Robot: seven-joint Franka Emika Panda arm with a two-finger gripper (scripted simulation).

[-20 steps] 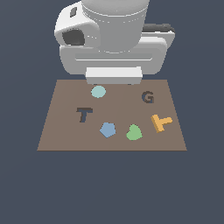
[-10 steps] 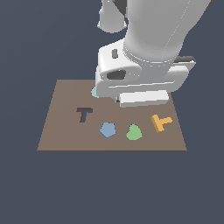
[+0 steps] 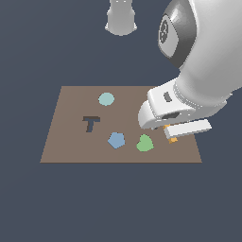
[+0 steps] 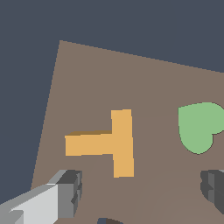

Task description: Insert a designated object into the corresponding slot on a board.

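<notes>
The orange T-shaped block [image 4: 109, 142] lies flat on the brown board [image 4: 109, 78], near its corner. In the exterior view only a sliver of the block [image 3: 173, 139] shows under my hand, at the board's [image 3: 71, 142] front right. My gripper [image 4: 142, 187] is open and hovers above the board beside the block, touching nothing. One finger [image 4: 65, 192] and the other finger [image 4: 214, 186] show, set wide apart. In the exterior view the gripper [image 3: 172, 132] is low over the block. The dark T-shaped slot [image 3: 91, 123] is empty on the board's left half.
A green heart [image 3: 144, 143] sits just beside the block and also shows in the wrist view [image 4: 199, 127]. A blue pentagon [image 3: 116, 140] lies between heart and slot. A teal disc [image 3: 106, 99] sits at the back. The arm hides the G-shaped recess.
The arm has swung from the board's back edge forward and to the exterior view's right, down over the orange block. The teal disc is uncovered and the G recess is now hidden.
</notes>
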